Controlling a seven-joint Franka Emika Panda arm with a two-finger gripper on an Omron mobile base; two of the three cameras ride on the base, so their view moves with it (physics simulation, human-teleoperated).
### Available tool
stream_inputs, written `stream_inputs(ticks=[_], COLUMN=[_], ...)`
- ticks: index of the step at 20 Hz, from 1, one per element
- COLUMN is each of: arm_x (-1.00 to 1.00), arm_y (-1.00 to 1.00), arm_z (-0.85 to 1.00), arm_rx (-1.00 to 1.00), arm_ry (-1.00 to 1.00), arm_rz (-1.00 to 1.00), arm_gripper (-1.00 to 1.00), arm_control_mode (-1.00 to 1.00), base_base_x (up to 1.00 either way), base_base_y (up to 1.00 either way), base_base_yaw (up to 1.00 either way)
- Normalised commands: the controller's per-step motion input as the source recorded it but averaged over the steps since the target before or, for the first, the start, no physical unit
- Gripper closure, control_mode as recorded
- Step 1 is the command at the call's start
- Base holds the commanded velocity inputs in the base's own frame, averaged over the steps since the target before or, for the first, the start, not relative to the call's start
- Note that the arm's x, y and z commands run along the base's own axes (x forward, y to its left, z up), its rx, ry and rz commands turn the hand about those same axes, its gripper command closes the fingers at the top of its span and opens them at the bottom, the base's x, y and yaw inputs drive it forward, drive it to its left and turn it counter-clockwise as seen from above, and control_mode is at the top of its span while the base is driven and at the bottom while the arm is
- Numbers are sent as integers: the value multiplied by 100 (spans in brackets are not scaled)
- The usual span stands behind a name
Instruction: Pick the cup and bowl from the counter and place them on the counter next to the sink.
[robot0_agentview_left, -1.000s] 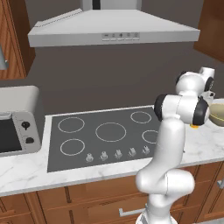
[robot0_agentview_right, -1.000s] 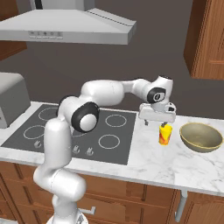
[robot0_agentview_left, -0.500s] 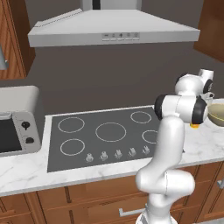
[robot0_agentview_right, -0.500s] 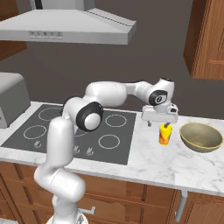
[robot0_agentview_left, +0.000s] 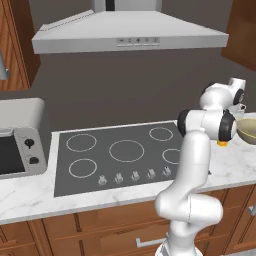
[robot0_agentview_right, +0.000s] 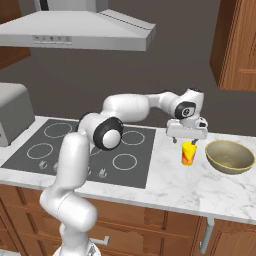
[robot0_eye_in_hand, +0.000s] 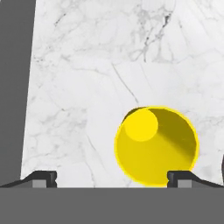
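Observation:
A yellow cup (robot0_agentview_right: 188, 153) stands upright on the white marble counter (robot0_agentview_right: 165, 176), just right of the cooktop. My gripper (robot0_agentview_right: 185, 140) hangs open right above it, nothing between its fingers. In the hand view the cup (robot0_eye_in_hand: 156, 145) is seen from above, open mouth up, lying off to the right near one fingertip (robot0_eye_in_hand: 181, 176), while the gripper (robot0_eye_in_hand: 111, 178) is centred over bare counter (robot0_eye_in_hand: 83, 65). The olive-tan bowl (robot0_agentview_right: 230, 156) sits to the right of the cup, apart from it; it also shows at the right edge as the bowl (robot0_agentview_left: 247, 129). The sink is out of view.
A dark grey cooktop (robot0_agentview_right: 75, 145) fills the counter left of the cup. A grey toaster oven (robot0_agentview_left: 17, 145) stands at the far left. A range hood (robot0_agentview_left: 130, 32) hangs above, and a wooden wall cabinet (robot0_agentview_right: 235, 45) is over the bowl.
The hand has shifted slightly to the right and lower toward the cup. Its jaws stay open; cup and bowl have not moved.

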Motion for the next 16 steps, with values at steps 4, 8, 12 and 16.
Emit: stream_inputs(ticks=[4,8,12,16], arm_x=[22,26,15,4], arm_y=[0,0,0,0], arm_z=[-2,-4,-19,-23], arm_rx=[0,0,0,0], arm_ry=[0,0,2,4], arm_rz=[0,0,0,0], arm_gripper=[-100,-100,-100,-100], arm_control_mode=[-100,-100,-100,-100], base_base_x=[0,0,0,0], base_base_y=[0,0,0,0], base_base_yaw=[0,0,0,0])
